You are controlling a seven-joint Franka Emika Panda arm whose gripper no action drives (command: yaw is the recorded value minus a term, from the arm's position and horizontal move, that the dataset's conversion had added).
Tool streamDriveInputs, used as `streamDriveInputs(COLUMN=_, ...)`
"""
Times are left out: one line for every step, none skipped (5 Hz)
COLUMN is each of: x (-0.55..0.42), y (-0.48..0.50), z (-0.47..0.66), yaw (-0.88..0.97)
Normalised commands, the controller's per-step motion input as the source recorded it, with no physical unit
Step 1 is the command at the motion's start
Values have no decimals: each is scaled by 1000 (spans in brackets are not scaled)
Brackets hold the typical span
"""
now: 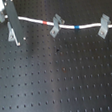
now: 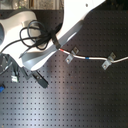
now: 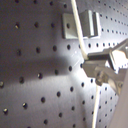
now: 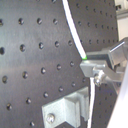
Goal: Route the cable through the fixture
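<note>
White cable [image 1: 37, 20] is running across the far part of the dark perforated surface [image 1: 60, 81] in the first exterior view, passing two slanted grey clips [image 1: 56, 24], with the upright fixture [image 1: 11, 33] at nine o'clock from them, under the arm. Moving to the second exterior view, the arm [image 2: 55, 35] is covering the cable's end. Both wrist views are showing the jaws [image 3: 86, 64] pinching the cable [image 4: 75, 35] just beside the fixture [image 4: 62, 109].

A lab bench — black perforated breadboard [image 1: 66, 86] under a robot arm [image 2: 55, 35].
</note>
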Motion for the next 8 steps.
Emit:
streamDriveInputs(x=10, y=8, z=0, yaw=0)
streamDriveInputs(x=51, y=37, z=-257, yaw=0)
streamDriveInputs(x=61, y=187, z=-605, yaw=134)
streamDriveInputs(x=124, y=372, z=-300, yaw=314)
streamDriveInputs(x=96, y=374, z=0, yaw=537)
streamDriveInputs(x=0, y=40, z=-24, yaw=0)
streamDriveInputs(x=29, y=13, z=0, yaw=0)
streamDriveInputs(x=-5, y=12, z=0, yaw=0)
